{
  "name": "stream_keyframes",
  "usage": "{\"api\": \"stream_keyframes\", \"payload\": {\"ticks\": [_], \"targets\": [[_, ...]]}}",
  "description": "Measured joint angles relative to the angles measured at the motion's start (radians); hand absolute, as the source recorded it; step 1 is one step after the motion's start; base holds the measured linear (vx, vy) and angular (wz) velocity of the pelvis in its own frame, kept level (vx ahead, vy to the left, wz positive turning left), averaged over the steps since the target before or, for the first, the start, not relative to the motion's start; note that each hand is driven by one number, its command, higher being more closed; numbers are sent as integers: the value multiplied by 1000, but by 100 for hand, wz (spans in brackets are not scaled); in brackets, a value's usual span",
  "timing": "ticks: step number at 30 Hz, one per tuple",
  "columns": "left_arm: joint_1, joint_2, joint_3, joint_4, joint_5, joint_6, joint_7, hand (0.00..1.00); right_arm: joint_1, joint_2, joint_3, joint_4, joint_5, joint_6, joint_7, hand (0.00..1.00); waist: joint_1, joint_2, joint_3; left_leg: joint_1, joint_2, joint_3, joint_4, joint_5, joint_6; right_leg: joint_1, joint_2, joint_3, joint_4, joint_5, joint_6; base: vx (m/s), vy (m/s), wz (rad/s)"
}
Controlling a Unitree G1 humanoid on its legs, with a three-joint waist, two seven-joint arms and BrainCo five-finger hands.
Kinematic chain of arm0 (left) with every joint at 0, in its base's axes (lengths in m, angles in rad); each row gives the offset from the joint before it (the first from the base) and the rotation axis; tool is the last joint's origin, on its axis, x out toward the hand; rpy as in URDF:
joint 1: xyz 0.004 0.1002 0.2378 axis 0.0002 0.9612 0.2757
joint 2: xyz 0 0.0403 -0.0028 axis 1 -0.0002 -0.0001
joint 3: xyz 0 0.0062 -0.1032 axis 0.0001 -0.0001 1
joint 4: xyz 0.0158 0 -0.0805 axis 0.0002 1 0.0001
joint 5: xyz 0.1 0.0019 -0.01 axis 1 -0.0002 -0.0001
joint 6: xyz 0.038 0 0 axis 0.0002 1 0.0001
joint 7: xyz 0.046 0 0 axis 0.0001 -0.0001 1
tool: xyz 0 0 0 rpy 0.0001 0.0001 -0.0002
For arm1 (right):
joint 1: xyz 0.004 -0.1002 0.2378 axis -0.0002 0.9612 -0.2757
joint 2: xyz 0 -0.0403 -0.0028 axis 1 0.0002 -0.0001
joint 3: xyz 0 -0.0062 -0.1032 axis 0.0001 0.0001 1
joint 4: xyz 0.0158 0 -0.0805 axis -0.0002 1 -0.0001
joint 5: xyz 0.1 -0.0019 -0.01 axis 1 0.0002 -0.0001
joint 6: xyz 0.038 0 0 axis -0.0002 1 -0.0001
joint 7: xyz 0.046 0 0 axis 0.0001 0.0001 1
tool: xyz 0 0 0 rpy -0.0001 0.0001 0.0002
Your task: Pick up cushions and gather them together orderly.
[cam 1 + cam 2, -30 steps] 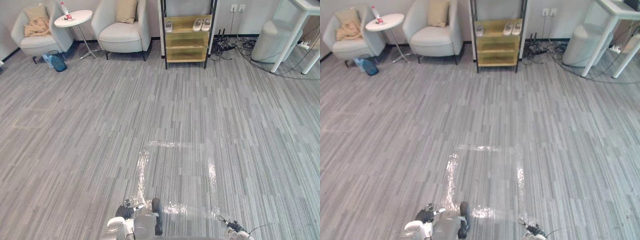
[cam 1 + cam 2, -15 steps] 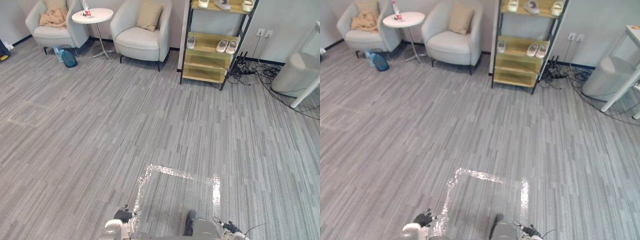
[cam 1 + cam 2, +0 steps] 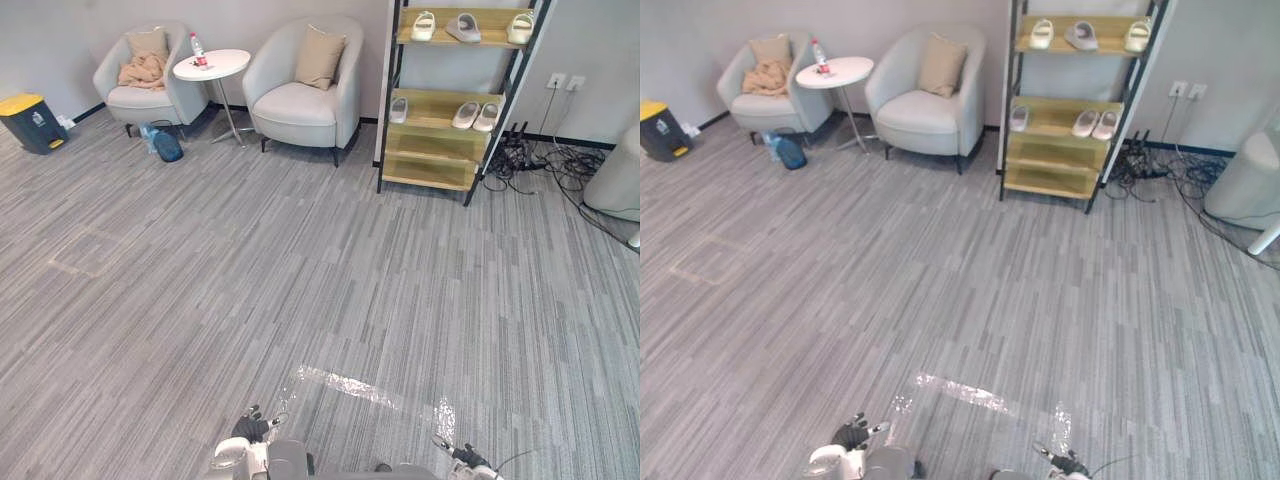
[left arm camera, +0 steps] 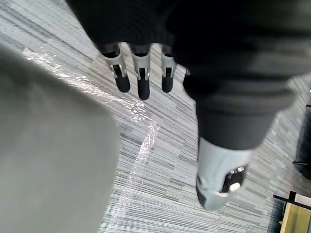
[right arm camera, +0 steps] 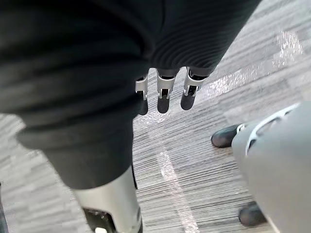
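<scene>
A tan cushion (image 3: 319,57) leans upright against the back of the grey armchair (image 3: 300,105) beside the shelf. A second tan cushion (image 3: 148,43) stands in the far left armchair (image 3: 140,98), with a crumpled tan cloth (image 3: 143,71) on the seat below it. Both chairs are far across the floor from me. My left hand (image 4: 141,82) hangs low at my side, fingers straight and empty over the carpet. My right hand (image 5: 163,94) hangs the same way, open and holding nothing. Both hands peek in at the bottom edge of the eye views, left hand (image 3: 248,428) and right hand (image 3: 463,459).
A round white table (image 3: 211,65) with a bottle stands between the chairs, a blue bag (image 3: 166,146) on the floor by it. A wooden shoe rack (image 3: 440,165) holds slippers. A yellow-lidded bin (image 3: 33,118) sits far left, cables (image 3: 545,160) far right. Shiny tape (image 3: 345,384) marks the carpet.
The camera has swung, so the whole picture shifted: chairs and rack sit further right and lower, and the yellow-lidded bin has come into view. Both hands still hang open.
</scene>
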Motion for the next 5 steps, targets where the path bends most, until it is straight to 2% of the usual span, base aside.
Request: {"api": "stream_keyframes", "payload": {"ticks": [1, 2, 3, 5], "targets": [[-1, 4, 1, 1, 0, 0, 0, 0, 5, 8, 1, -4, -1, 1, 0, 0, 0, -8, -5, 7, -3, 10, -5, -2, 3, 5, -5, 4, 0, -4, -1, 397, 94, -39], [-1, 15, 1, 1, 0, 1, 0, 0, 16, 23, 7, -6, -7, 1, 0, 0, -1, -34, -17, 30, -20, 29, -32, -4, 6, 10, -26, 14, -1, -14, 8, 367, 81, -21], [-7, 16, 1, 1, -1, 1, 0, 0, 29, 27, 11, -10, -27, 1, 0, 0, -2, -48, -24, 45, -37, 30, -52, -4, 7, 17, -41, 17, -4, -20, 17, 336, 77, -13], [-12, 10, -1, 1, 0, 1, -1, 0, 40, 27, 9, -11, -36, 1, -1, 0, -2, -49, -25, 61, -50, 26, -60, -4, 7, 31, -52, 16, -9, -20, 17, 132, 34, 5]]}}
